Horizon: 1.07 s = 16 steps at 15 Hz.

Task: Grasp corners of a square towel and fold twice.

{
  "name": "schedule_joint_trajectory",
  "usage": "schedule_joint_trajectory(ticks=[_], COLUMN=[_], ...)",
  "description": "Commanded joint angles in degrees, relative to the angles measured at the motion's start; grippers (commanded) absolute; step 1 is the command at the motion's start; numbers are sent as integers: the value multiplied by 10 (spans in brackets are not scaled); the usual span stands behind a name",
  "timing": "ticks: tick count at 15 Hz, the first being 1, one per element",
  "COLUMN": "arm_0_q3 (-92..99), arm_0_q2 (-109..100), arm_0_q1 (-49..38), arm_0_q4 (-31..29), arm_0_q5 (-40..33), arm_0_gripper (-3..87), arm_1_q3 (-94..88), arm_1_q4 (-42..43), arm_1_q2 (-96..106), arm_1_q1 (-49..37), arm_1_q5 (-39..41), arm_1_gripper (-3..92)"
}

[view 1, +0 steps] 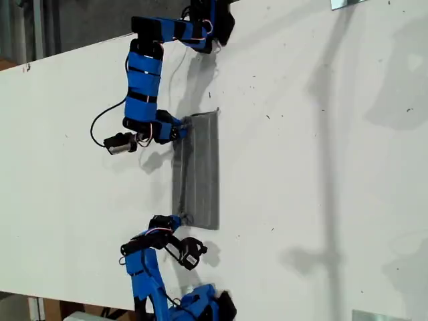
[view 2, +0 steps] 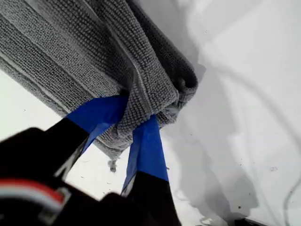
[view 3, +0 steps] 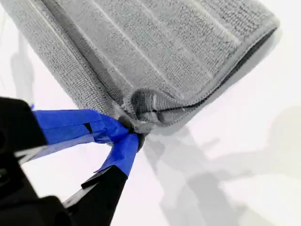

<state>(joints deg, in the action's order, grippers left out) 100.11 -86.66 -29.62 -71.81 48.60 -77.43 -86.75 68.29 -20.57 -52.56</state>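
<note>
Exterior view: the towel point(view 1: 198, 174) lay on the white table point(view 1: 321, 167) as a narrow folded strip, running top to bottom mid-frame. One arm point(view 1: 144, 87) came in from the top edge with its tip at the strip's upper end. Another arm point(view 1: 150, 267) came in from the bottom edge with its tip at the lower end. Both tips were too small here to read jaw state. Both arm bases were cut off by the frame. I couldn't match either arm to a wrist camera with confidence.

First wrist view: my first gripper point(view 2: 138, 110) had its blue-taped jaws closed down on a bunched fold of towel point(view 2: 70, 47), with cloth pinched between them. A corner point(view 2: 183, 87) curled over just past the jaws. The fingertips were buried in the fabric, so I couldn't see how deep the bite was. The rest of the cloth ran out of frame.

Second wrist view: my second gripper point(view 3: 131, 136) was pinched nearly closed, jaws meeting on the edge of the towel point(view 3: 164, 47) at a rolled-up corner point(view 3: 146, 106). The stacked layers showed at the folded end. Which layers were actually gripped was hidden. The far side of the towel was cropped.
</note>
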Motion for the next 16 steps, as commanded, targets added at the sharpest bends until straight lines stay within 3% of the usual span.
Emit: schedule_joint_trajectory(ticks=[1, 5, 9, 16], arm_0_q3=[-7, 27, 121, 121], arm_0_q2=[-31, -126, -155, -131], arm_0_q1=[26, 102, 134, 192], arm_0_q4=[-23, -83, -50, 4], arm_0_q5=[14, 54, 78, 111], arm_0_gripper=[-1, -1, -1, -1], arm_1_q3=[33, 25, -11, -19], arm_1_q4=[-20, -79, -74, -50], arm_1_q2=[46, 85, 78, 44], arm_1_q1=[20, 82, 140, 143], arm_1_q5=[3, -12, -52, -54], arm_1_gripper=[-1, -1, -1, -1])
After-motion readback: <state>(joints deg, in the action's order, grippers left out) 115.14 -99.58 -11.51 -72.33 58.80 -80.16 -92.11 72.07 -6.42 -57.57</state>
